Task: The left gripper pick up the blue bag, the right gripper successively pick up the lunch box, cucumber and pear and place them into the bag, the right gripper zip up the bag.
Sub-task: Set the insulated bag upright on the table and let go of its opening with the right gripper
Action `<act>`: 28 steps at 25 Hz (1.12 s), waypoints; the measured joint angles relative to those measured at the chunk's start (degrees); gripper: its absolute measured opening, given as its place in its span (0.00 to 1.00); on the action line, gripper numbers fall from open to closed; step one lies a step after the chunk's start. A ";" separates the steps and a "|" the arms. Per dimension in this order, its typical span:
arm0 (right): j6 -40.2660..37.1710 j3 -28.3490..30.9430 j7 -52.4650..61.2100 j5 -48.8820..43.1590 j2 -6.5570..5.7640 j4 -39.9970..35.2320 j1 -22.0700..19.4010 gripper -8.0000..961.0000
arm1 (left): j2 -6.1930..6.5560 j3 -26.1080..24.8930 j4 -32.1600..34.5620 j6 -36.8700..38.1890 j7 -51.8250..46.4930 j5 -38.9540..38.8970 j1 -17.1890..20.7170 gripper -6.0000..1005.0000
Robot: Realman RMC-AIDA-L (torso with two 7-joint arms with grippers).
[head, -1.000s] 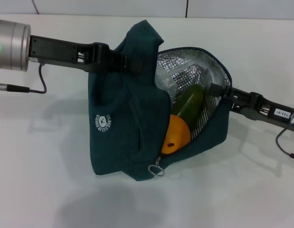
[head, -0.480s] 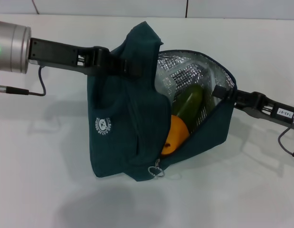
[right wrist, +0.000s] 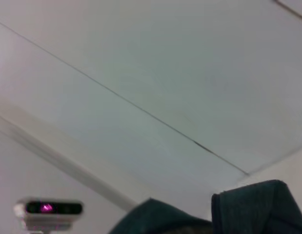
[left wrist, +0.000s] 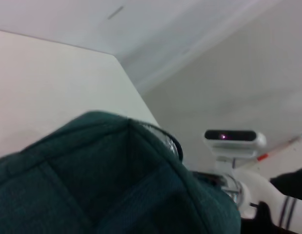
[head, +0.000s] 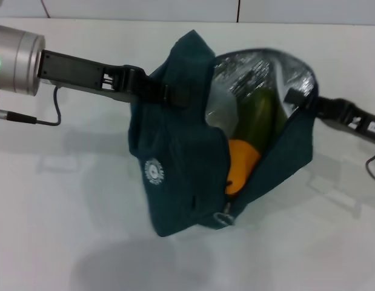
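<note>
The left claw is clamped on the upper fabric of the blue bag, at the handle end. Behind the claw, its black link runs back to the silver cylindrical arm with the green light. The bag hangs from this claw, and its lower corner is close to the white counter; contact with the counter cannot be confirmed.

The right claw is at the far rim of the bag opening, opposite the left claw. Its tip meets the rim where the silver foil lining ends. Its fingers are nearly together. Its body, bearing the white label, extends away from the bag.

The bag mouth is unzipped and gapes between the two claws. Inside, nearest the right claw, the cucumber stands on end against the foil lining. Below it, the pear sits in the lower part of the opening, touching the cucumber. The lunch box cannot be identified with certainty inside the bag.

At the bottom end of the opening, beneath the pear, the ring zipper pull hangs. The round white logo is on the outer face, below the left claw.

The left wrist view shows teal bag fabric close up.
</note>
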 joint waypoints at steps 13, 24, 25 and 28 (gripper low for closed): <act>-11.69 11.82 -1.70 0.06 -1.69 -9.11 -6.77 0.04 | -1.95 2.01 -6.81 -7.28 2.19 3.45 -4.42 0.04; -6.96 11.94 -2.49 -3.73 -3.04 -6.57 -6.98 0.04 | -3.24 3.85 -9.30 -14.86 4.03 3.76 -3.98 0.04; -6.34 11.95 -2.51 -4.58 -2.98 -6.56 -6.85 0.04 | -3.37 3.85 -9.32 -15.36 4.10 3.72 -3.85 0.04; -5.91 11.88 -2.64 -5.53 -2.80 -6.55 -6.68 0.04 | -3.49 4.14 -9.70 -15.71 4.29 3.85 -3.72 0.04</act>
